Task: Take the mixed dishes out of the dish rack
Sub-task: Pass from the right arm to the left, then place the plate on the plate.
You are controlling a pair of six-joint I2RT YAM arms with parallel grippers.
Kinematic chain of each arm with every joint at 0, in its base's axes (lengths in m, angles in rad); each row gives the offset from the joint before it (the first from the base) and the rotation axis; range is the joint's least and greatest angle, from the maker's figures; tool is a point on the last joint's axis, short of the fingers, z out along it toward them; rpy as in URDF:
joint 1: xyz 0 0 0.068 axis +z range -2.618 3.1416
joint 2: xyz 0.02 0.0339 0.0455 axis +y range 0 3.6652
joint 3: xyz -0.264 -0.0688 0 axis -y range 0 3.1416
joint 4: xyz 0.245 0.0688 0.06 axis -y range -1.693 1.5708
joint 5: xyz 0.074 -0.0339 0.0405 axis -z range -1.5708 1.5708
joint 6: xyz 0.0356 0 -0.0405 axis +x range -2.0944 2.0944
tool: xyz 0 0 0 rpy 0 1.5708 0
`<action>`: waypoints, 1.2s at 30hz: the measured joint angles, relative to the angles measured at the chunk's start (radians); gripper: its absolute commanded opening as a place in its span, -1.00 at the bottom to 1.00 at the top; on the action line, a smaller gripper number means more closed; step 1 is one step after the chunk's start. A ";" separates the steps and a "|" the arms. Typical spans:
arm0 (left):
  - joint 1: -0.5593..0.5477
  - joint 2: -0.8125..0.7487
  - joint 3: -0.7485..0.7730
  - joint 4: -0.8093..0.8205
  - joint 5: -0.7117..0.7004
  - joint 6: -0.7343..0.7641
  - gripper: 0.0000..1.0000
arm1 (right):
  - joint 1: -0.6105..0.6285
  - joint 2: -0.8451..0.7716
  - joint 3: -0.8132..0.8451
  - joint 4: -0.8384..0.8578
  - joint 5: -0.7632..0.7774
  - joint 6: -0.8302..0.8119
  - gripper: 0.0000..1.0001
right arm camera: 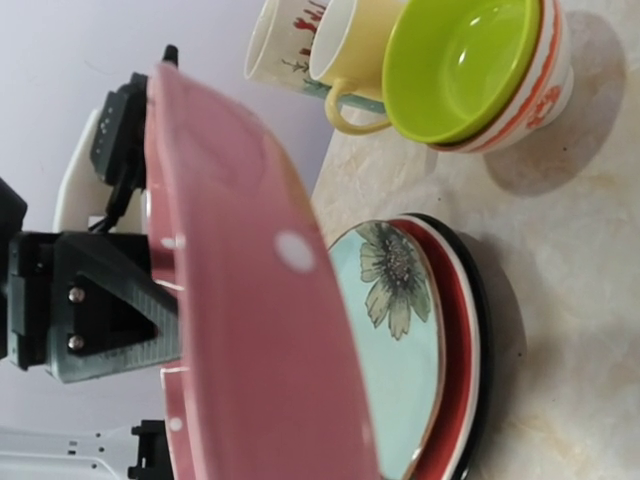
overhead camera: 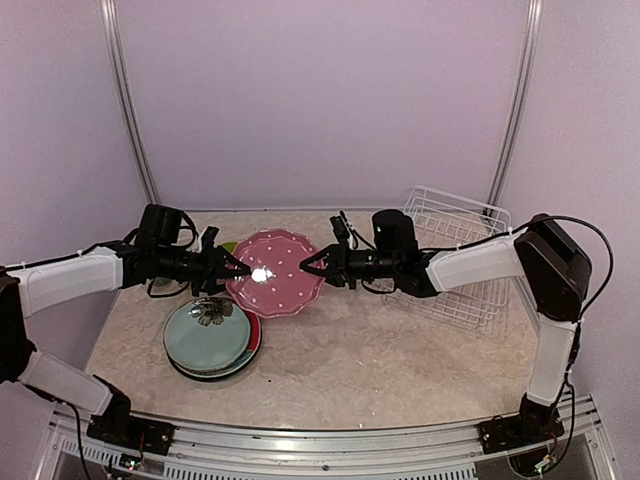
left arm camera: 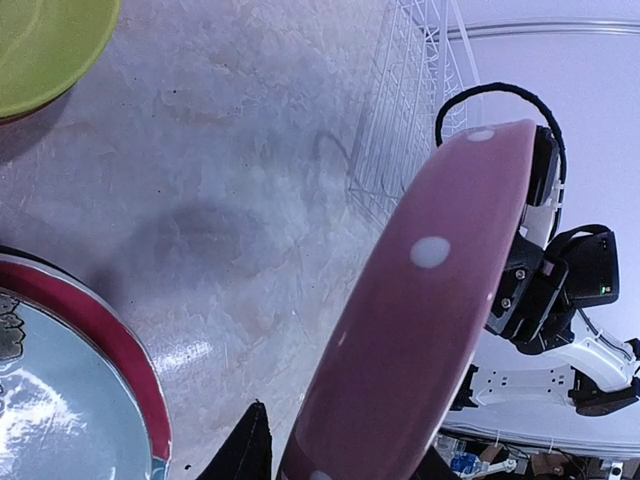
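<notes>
Pink dotted plate [overhead camera: 275,272] hangs clear of the table [overhead camera: 380,360], its rim between my two sets of jaws, with its face tipped up toward the overhead camera.

On the left, the left gripper [overhead camera: 237,268] is at the plate's left rim. In its wrist view one dark finger [left arm camera: 248,450] shows on each side of the plate, with the jaws still part open around the rim, though the frame cuts off the tips and I can't be sure whether they touch it.

Just below those jaws and slightly to their near side, the red-teal flower plate [overhead camera: 205,335] lies flat on top of the dark plate [right arm camera: 483,330]. Beyond the left jaws, seen from the right wrist, stand the cream mug [right arm camera: 280,40] and the yellow cup [right arm camera: 350,70], touching or nearly so. Beside them the lime-green bowl [right arm camera: 455,70] is nested inside the small white-and-red bowl [right arm camera: 550,75].

On the plate's opposite rim, the right gripper [overhead camera: 310,266] faces the left one, its jaws drawn narrow and clamped on the edge.

Behind the right jaws, along that arm toward the far right corner, is the white wire dish rack [overhead camera: 470,215]; I see no dishes in the part that shows.
</notes>
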 measured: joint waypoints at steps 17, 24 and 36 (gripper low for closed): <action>0.052 -0.110 -0.073 0.014 0.053 0.012 -1.00 | 0.012 0.045 0.027 0.054 -0.040 0.055 -0.01; 0.112 -0.183 -0.129 -0.128 0.026 0.017 -1.00 | 0.020 0.063 0.046 0.053 -0.026 -0.002 0.73; 0.190 -0.358 -0.162 -0.464 -0.063 0.051 -1.00 | 0.018 0.063 0.105 -0.044 0.029 -0.116 0.89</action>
